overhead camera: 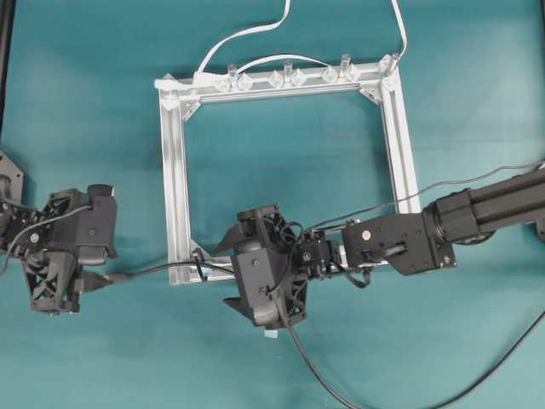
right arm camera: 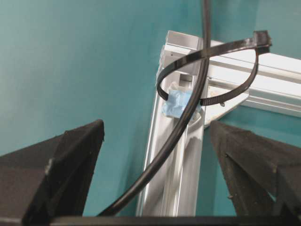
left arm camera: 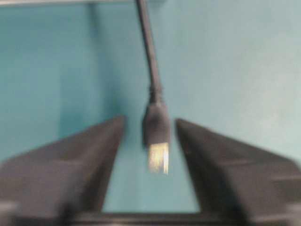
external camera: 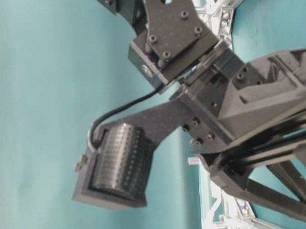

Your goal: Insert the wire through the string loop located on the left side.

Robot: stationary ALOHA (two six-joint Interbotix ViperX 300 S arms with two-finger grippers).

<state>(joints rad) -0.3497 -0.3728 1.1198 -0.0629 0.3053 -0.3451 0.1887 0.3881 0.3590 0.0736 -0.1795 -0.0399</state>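
Looks like the threading part is basically done: the wire [right arm camera: 188, 117] runs through the string loop [right arm camera: 211, 70] at the frame [right arm camera: 164, 155] corner, straight ahead of the right claw [right arm camera: 157, 165], which sits wide with nothing in it. The plug end [left arm camera: 156, 136] lies between the fingers of the left claw [left arm camera: 149, 146], also spread apart and not pinching it (that view is blurry). What's left, I'd guess, is just backing both arms off the counter [overhead camera: 85, 102].

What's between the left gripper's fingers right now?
The wire's plug sits between the left gripper's open fingers, touching neither; bare teal mat behind. Left wrist view shows it.
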